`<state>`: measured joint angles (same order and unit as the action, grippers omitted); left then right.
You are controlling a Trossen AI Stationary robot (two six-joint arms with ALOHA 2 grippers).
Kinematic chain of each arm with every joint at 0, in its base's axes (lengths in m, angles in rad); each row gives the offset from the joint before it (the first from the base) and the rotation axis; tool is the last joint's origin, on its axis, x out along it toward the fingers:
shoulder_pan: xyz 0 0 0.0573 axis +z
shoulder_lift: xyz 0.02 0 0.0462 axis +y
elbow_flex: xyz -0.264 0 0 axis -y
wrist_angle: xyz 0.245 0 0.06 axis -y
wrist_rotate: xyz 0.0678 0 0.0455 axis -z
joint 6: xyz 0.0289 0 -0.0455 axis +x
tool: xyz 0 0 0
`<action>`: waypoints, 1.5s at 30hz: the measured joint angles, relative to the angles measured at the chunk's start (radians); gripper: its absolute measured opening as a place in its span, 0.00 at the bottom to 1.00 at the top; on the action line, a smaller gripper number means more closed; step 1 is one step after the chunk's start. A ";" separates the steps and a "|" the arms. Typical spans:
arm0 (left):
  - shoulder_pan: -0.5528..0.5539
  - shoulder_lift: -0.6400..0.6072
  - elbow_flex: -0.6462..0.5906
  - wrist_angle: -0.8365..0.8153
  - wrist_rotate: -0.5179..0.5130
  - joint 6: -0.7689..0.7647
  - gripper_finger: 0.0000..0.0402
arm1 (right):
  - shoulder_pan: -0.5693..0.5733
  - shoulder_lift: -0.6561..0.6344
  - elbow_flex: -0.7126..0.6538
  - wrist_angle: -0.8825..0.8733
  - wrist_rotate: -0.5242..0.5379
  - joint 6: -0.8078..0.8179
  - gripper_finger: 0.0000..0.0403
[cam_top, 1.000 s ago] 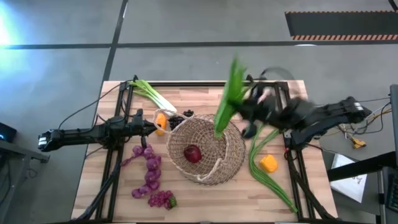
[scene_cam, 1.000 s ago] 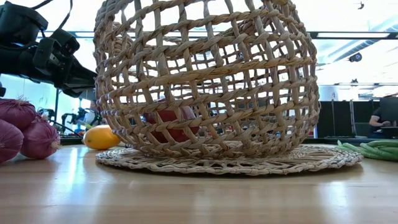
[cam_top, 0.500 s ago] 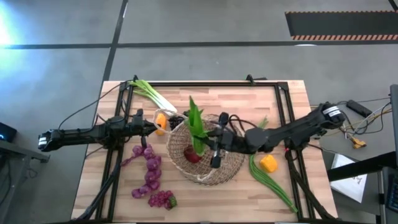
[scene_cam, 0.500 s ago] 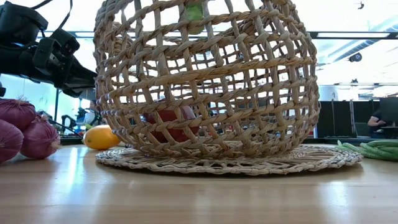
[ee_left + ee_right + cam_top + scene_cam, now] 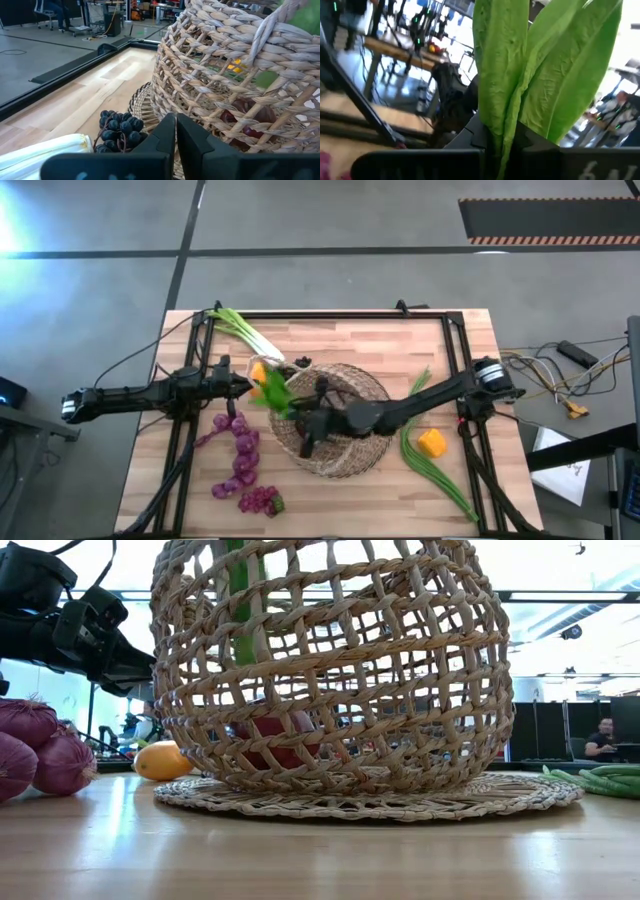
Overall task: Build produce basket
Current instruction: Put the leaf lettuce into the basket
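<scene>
A: High view: right end effector sits over the basket, pinching the green leaves; their tips hang past the left rim. We should lower them fully inside, clear of the handle, and miss the red apple.

B: Agreed. Left end effector waits pressed together, left of the basket, beside the dark grapes. We see white writing on the right end effector.

arms: two, dark, jointed | fingers: black, flat, tapered | cables — thin, black, trailing
</scene>
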<state>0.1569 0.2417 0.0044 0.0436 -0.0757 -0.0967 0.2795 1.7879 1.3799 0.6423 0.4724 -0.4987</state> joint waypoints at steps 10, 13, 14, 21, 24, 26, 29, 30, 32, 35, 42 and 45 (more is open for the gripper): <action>0.000 0.000 0.000 0.000 0.000 0.000 0.00 | -0.040 0.206 0.175 -0.141 0.064 -0.014 0.03; 0.000 0.000 0.000 0.000 0.000 0.000 0.00 | -0.044 0.231 0.205 -0.181 0.094 0.031 0.03; 0.000 0.000 0.000 0.000 0.000 0.000 0.00 | -0.046 0.238 0.210 -0.192 0.103 0.039 0.03; 0.000 0.000 0.000 0.000 0.000 0.000 0.00 | -0.051 0.243 0.218 -0.247 0.111 0.053 0.03; 0.000 0.002 0.000 0.000 0.000 0.000 0.00 | -0.055 0.243 0.218 -0.247 0.110 0.020 0.03; 0.000 0.001 0.000 0.000 0.000 0.000 0.00 | -0.058 0.243 0.218 -0.248 0.111 0.026 0.03; 0.000 0.000 0.000 0.001 0.000 0.000 0.00 | -0.058 0.243 0.218 -0.250 0.111 0.063 0.03; 0.000 0.000 0.000 0.000 0.000 0.000 0.00 | -0.058 0.243 0.218 -0.251 0.111 0.077 0.03; 0.000 0.000 0.000 0.000 0.000 0.000 0.00 | -0.058 0.243 0.218 -0.252 0.118 0.101 0.03; 0.000 0.000 0.000 0.000 0.000 0.000 0.00 | -0.058 0.243 0.218 -0.252 0.172 0.114 0.03; 0.000 0.000 0.000 0.000 0.000 0.000 0.00 | -0.059 0.243 0.218 -0.342 0.185 0.241 0.03; 0.000 0.000 0.000 0.000 0.000 0.000 0.00 | -0.063 0.243 0.218 -0.362 0.186 0.295 0.03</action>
<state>0.1566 0.2417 0.0044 0.0437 -0.0757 -0.0970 0.2169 2.0304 1.5978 0.2805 0.6586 -0.2032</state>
